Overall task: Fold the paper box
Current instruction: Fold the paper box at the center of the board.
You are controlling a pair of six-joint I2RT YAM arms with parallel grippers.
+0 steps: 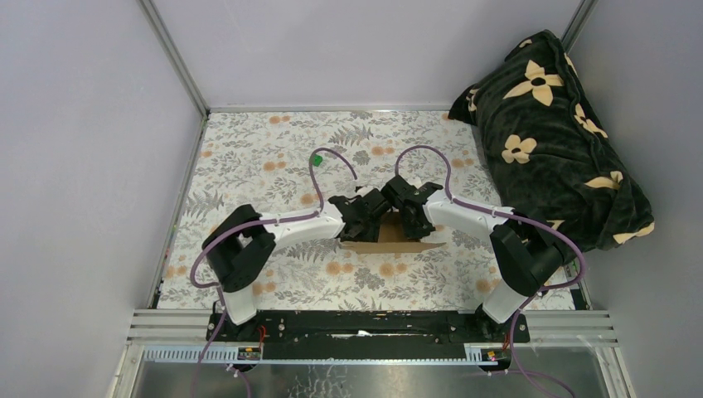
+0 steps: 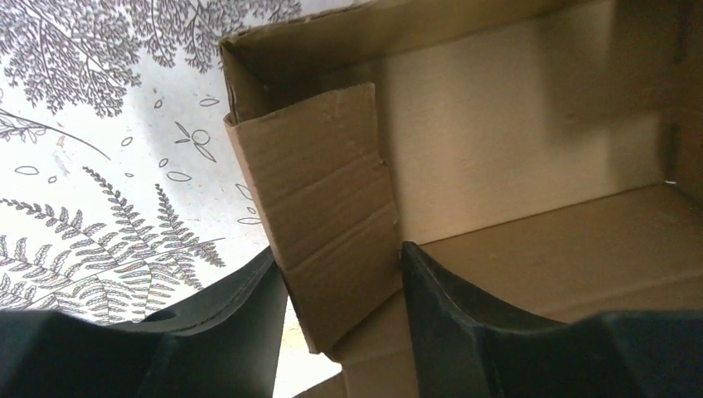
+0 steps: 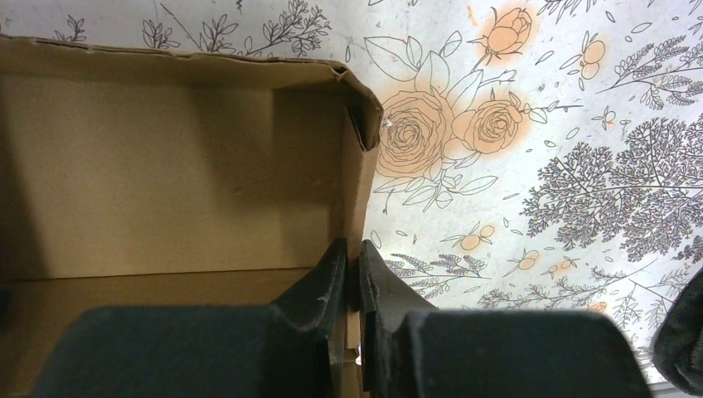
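Observation:
The paper box [image 1: 388, 236] is plain brown cardboard, partly raised, lying on the flowered cloth between both arms. My left gripper [image 1: 370, 209] is at its left end. In the left wrist view, the left gripper [image 2: 338, 249] is open, and a creased end flap [image 2: 319, 191] leans between the two black fingers [image 2: 439, 315]. My right gripper [image 1: 408, 211] is at the right end. The right wrist view shows the right gripper [image 3: 352, 245] shut on the upright right side wall [image 3: 358, 182] of the box, with one finger inside and one outside.
A tiny green cube [image 1: 316, 158] sits on the cloth beyond the left arm. A dark cushion with pale flowers [image 1: 555, 133] fills the back right corner. Grey walls close in the left, back and right sides.

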